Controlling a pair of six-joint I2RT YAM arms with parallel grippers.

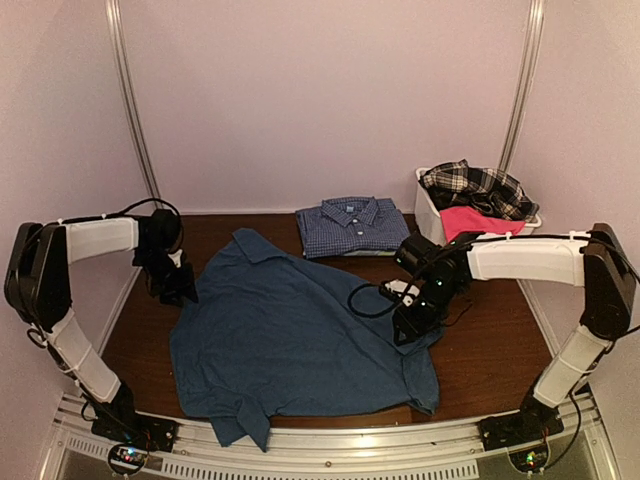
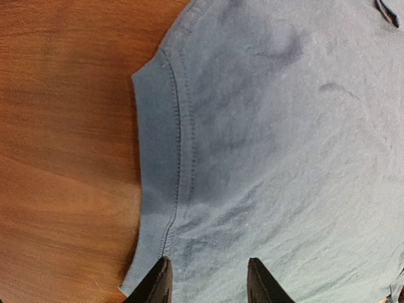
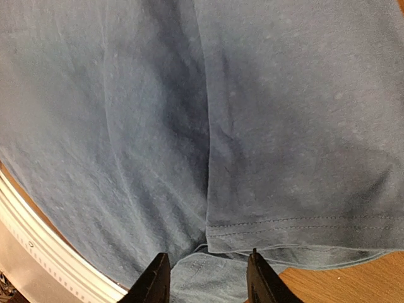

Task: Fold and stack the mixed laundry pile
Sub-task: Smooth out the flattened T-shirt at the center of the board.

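Observation:
A dark blue collarless shirt (image 1: 290,340) lies spread flat across the middle of the table, a sleeve hanging over the near edge. My left gripper (image 1: 178,290) hovers at the shirt's left edge. In the left wrist view this gripper (image 2: 208,281) is open over the stitched neckband. My right gripper (image 1: 406,328) is at the shirt's right side. In the right wrist view it (image 3: 208,278) is open above a folded-over hem (image 3: 297,224). The rest of the mixed laundry pile, a black-and-white plaid shirt (image 1: 478,185) and a pink piece (image 1: 478,222), sits in the bin.
A white plastic bin (image 1: 430,218) stands at the back right. A folded blue checked shirt (image 1: 352,225) lies at the back centre. Bare brown table (image 1: 490,350) shows right of the spread shirt. A metal rail (image 1: 330,440) runs along the near edge.

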